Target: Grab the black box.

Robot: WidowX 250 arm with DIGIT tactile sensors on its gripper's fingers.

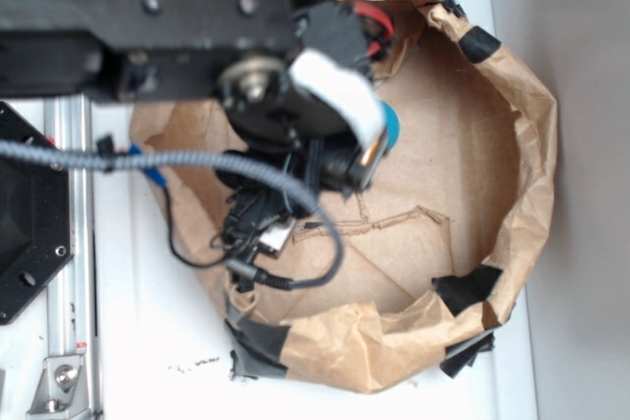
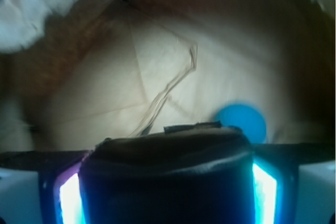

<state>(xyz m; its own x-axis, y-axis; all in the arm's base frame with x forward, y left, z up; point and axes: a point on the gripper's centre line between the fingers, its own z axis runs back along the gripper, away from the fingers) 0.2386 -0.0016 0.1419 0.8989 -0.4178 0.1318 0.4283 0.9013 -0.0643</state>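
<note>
The black box [image 2: 167, 174], glossy with rounded edges, fills the gap between my two lit fingers [image 2: 71, 200] in the wrist view, and both pads press against its sides. My gripper [image 2: 167, 187] is shut on it. A teal ball [image 2: 242, 120] lies on the brown paper just beyond the box, to the right. In the exterior view my gripper [image 1: 345, 162] hangs inside the paper-walled basin next to the teal ball [image 1: 390, 125]. There the arm and its cables hide the box.
A crumpled brown paper wall [image 1: 527, 174] with black tape patches [image 1: 468, 289] rings the basin. A black hexagonal plate [image 1: 25, 213] and a metal rail [image 1: 69, 243] stand at the left. Loose cables [image 1: 246, 243] hang over the basin's left side.
</note>
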